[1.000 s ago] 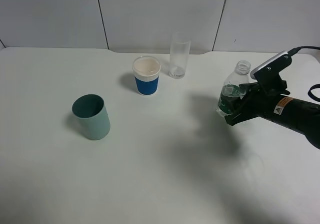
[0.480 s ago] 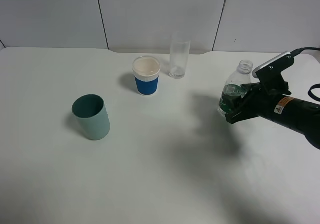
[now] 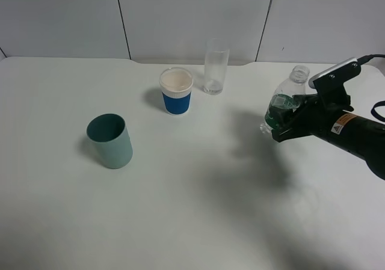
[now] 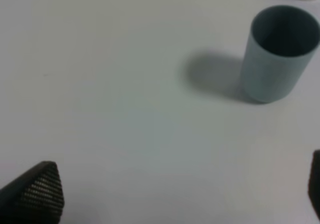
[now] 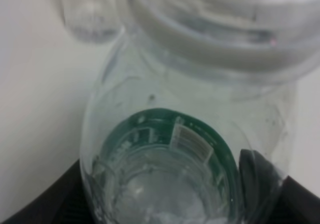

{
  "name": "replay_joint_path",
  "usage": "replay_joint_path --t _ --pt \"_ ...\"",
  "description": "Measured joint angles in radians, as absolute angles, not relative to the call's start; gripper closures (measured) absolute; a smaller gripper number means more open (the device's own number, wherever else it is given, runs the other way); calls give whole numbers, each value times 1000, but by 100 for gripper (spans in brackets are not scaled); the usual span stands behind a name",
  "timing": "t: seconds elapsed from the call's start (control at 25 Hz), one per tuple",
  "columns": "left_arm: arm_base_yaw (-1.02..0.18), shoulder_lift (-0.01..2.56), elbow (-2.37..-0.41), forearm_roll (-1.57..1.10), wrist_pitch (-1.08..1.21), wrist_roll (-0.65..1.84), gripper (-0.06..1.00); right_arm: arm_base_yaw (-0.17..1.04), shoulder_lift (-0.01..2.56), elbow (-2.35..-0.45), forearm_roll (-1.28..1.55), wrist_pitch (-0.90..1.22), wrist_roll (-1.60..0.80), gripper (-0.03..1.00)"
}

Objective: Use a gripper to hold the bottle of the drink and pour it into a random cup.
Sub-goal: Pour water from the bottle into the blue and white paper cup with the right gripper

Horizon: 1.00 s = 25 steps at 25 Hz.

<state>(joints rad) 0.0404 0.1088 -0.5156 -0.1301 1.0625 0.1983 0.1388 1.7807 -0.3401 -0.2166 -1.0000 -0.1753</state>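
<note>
My right gripper [image 3: 281,124] is shut on the bottle of the drink [image 3: 284,103], a small clear bottle with a dark green label and no cap. It holds the bottle off the table at the right, neck tilted a little to the right. The right wrist view shows the bottle [image 5: 175,134] close up between the dark fingers [image 5: 260,174]. A teal cup [image 3: 110,141] stands at the left and a blue cup with a white rim [image 3: 175,91] at the back middle. My left gripper [image 4: 175,194] is open and empty, near the teal cup [image 4: 279,52].
A straight clear drinking glass [image 3: 215,65] stands at the back, right of the blue cup. The white table [image 3: 198,192] ends at a white panelled wall behind. The left arm does not show in the exterior high view.
My right gripper has raised the bottle a little and moved it slightly towards the back right. The cups and the glass have not moved.
</note>
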Motion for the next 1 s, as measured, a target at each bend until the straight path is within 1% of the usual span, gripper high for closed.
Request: replay_joint_path --t 0.16,0.48,0.72,1.0 --pt "40 109 -516 -130 1063 198 -5 139 1781 -340 -176 -1057 -118 40" --pt "40 109 -516 -130 1063 198 -5 144 1781 -340 -149 -1064 -116 40" --pt "40 109 -516 -130 1063 198 -5 193 1759 -369 -104 -975 -140 40" --pt "40 109 -516 -130 1063 198 -5 279 1705 -466 41 -842 -331 40"
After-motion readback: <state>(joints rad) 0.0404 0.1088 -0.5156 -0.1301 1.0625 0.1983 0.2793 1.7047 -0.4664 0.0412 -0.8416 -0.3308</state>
